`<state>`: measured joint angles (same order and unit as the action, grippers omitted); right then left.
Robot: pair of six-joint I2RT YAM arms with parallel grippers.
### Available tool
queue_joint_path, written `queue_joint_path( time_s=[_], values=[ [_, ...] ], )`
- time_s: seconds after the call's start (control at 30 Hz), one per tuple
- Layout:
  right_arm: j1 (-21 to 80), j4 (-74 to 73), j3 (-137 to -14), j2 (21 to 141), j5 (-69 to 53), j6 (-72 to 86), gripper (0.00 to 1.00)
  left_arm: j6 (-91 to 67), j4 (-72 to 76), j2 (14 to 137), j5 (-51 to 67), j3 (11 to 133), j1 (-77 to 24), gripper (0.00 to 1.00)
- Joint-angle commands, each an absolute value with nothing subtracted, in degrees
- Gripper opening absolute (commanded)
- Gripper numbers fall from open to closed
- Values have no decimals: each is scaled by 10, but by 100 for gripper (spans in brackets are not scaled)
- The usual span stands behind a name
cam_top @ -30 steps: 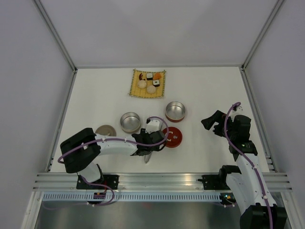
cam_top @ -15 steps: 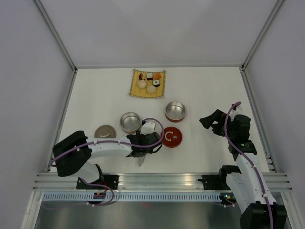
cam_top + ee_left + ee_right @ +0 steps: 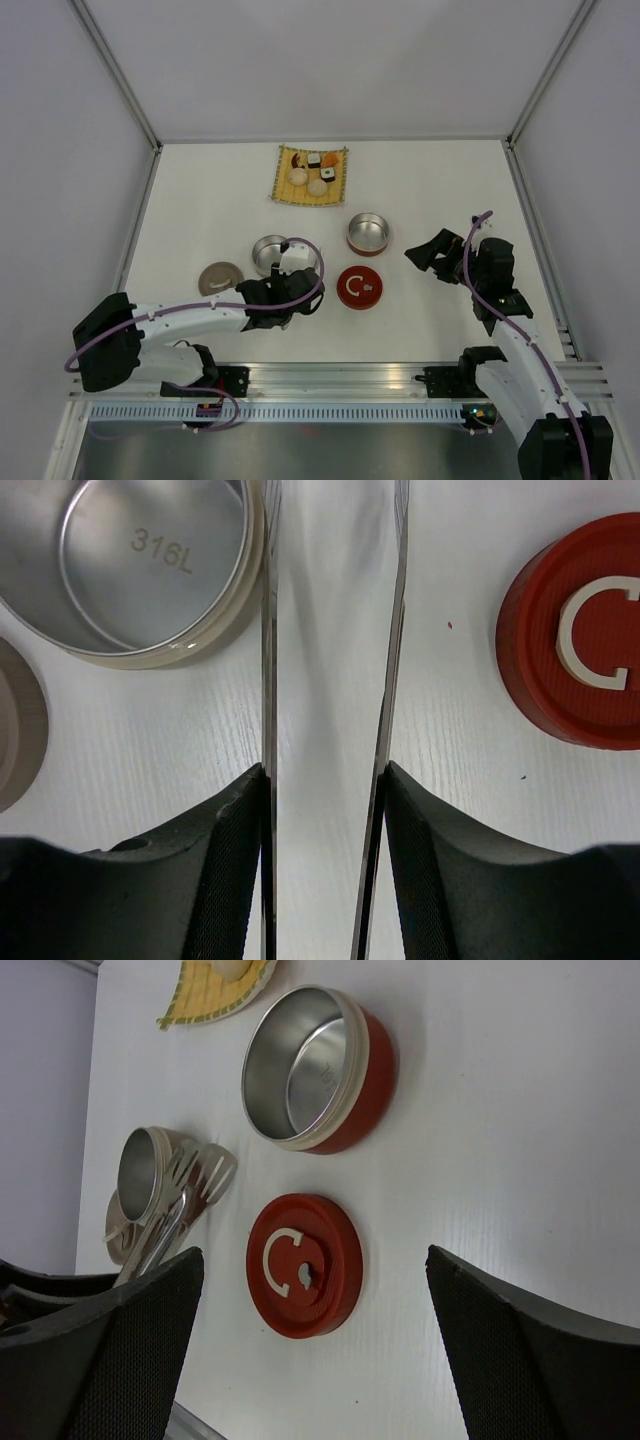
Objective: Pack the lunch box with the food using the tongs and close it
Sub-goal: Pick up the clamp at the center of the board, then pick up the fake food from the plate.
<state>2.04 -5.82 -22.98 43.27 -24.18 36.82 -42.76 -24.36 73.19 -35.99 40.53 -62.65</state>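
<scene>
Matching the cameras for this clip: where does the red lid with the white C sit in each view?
Top external: the red lid lies near the centre of the table.
Left wrist: at the right edge, partly cut off.
Right wrist: lower middle, seen whole.
Shared landmark: the beige tin, left of the lid in all three views.

tongs tips cut off, food maybe indistinct
</scene>
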Motion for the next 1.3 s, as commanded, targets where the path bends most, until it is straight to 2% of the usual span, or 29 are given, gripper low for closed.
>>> queue_joint_path(
  time_s=[0.0, 0.37, 0.57, 0.77, 1.27],
  values=[
    [43, -28, -249, 443, -236, 380, 98, -402, -237, 687, -383, 404, -617, 55],
    [58, -42, -245, 460, -214, 379, 98, -318, -215, 545, -381, 411, -577, 56],
    [58, -40, -247, 465, -210, 381, 98, -289, -207, 527, -331, 423, -490, 56],
    [58, -42, -253, 479, -198, 378, 98, -245, -186, 587, -225, 480, -384, 56],
    [58, -11, -254, 548, -187, 364, 98, -171, -183, 828, -73, 677, -272, 55]
  ],
)
